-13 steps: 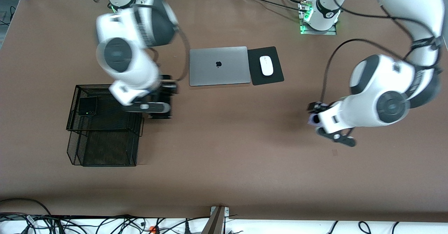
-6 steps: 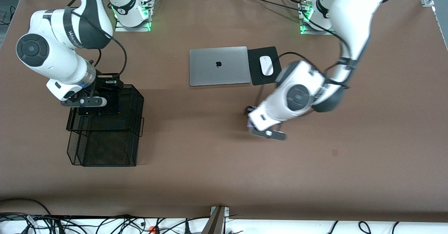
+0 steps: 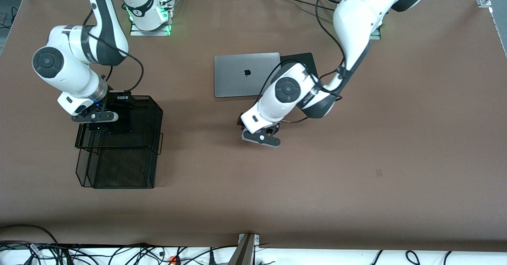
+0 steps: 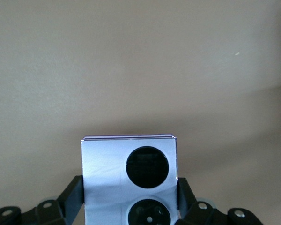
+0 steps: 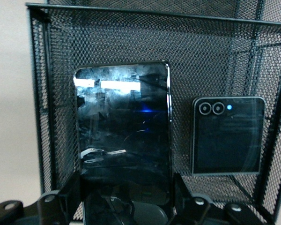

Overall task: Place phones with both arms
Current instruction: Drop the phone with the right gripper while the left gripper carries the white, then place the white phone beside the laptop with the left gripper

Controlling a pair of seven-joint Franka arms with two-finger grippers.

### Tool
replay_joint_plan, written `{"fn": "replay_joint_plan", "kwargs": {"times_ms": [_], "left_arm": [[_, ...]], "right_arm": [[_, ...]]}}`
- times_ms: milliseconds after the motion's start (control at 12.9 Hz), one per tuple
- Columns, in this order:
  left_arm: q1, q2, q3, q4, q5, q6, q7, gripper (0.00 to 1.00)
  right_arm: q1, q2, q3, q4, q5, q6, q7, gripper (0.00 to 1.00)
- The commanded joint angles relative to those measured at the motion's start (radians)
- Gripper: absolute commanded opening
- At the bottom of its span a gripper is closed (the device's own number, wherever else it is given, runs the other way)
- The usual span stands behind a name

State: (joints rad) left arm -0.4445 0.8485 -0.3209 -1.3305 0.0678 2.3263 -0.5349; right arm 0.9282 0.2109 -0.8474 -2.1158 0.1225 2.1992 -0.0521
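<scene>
My right gripper [image 5: 126, 187] is shut on the long black slab phone [image 5: 122, 136] and holds it over the upper tier of the black mesh rack [image 3: 156, 112]. In the front view this gripper [image 3: 119, 120] is over the rack's end nearest the robots. A small black flip phone [image 5: 228, 136] lies flat on that tier beside the slab phone. My left gripper [image 4: 129, 187] is shut on the lilac-white flip phone [image 4: 107, 164], whose two black circles face the camera. In the front view the left gripper [image 3: 259, 132] hangs over bare table, near the laptop's front edge.
A closed grey laptop [image 3: 237, 79] lies mid-table, with a black mouse pad [image 3: 308, 59] beside it, partly covered by the left arm. The rack's lower tier [image 3: 119, 170] juts toward the front camera. Brown tabletop [image 3: 356, 178] spreads toward the left arm's end.
The left arm swung from its own end of the table to the middle, carrying the lilac phone. The right arm moved over the rack with the slab phone, then settled slightly.
</scene>
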Motion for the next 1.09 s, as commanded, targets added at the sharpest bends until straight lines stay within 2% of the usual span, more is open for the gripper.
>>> {"fn": "replay_joint_plan", "kwargs": {"times_ms": [0, 78, 155, 233, 310, 388, 620, 698, 853, 931, 1008], "left_arm": [[-0.133, 0.032, 0.136, 0.042, 0.0, 0.008, -0.106, 0.29], [-0.176, 0.05, 0.179, 0.054, -0.002, 0.04, -0.135, 0.28], [-0.195, 0.07, 0.19, 0.056, 0.0, 0.082, -0.164, 0.28], [-0.198, 0.089, 0.195, 0.056, 0.001, 0.119, -0.172, 0.28], [-0.198, 0.102, 0.195, 0.054, 0.003, 0.148, -0.175, 0.28], [-0.197, 0.106, 0.194, 0.05, 0.003, 0.156, -0.18, 0.28], [-0.195, 0.109, 0.194, 0.045, 0.004, 0.156, -0.178, 0.31], [-0.197, 0.106, 0.194, 0.045, 0.003, 0.156, -0.18, 0.35], [-0.191, 0.097, 0.194, 0.045, 0.004, 0.156, -0.178, 0.91], [-0.181, 0.092, 0.195, 0.043, 0.006, 0.154, -0.171, 1.0], [-0.168, 0.063, 0.195, 0.037, 0.007, 0.141, -0.169, 1.0]], "right_arm": [[0.003, 0.064, 0.001, 0.014, 0.072, 0.034, -0.015, 0.0], [0.003, 0.074, 0.001, 0.014, 0.095, 0.048, -0.034, 0.0], [0.003, 0.087, 0.002, 0.014, 0.115, 0.057, -0.047, 0.0], [0.001, 0.091, 0.002, 0.019, 0.135, 0.056, -0.048, 0.11], [0.001, 0.097, 0.002, 0.025, 0.144, 0.05, -0.046, 0.84], [0.001, 0.097, 0.002, 0.034, 0.144, 0.045, -0.046, 1.0], [0.0, 0.096, 0.001, 0.088, 0.144, 0.001, -0.046, 1.0], [-0.006, 0.094, -0.001, 0.121, 0.143, -0.036, -0.048, 1.0], [-0.009, 0.088, -0.006, 0.207, 0.141, -0.145, -0.043, 1.0], [-0.012, 0.087, -0.009, 0.264, 0.14, -0.221, -0.04, 1.0], [-0.012, 0.09, -0.022, 0.324, 0.132, -0.298, -0.037, 1.0]]}}
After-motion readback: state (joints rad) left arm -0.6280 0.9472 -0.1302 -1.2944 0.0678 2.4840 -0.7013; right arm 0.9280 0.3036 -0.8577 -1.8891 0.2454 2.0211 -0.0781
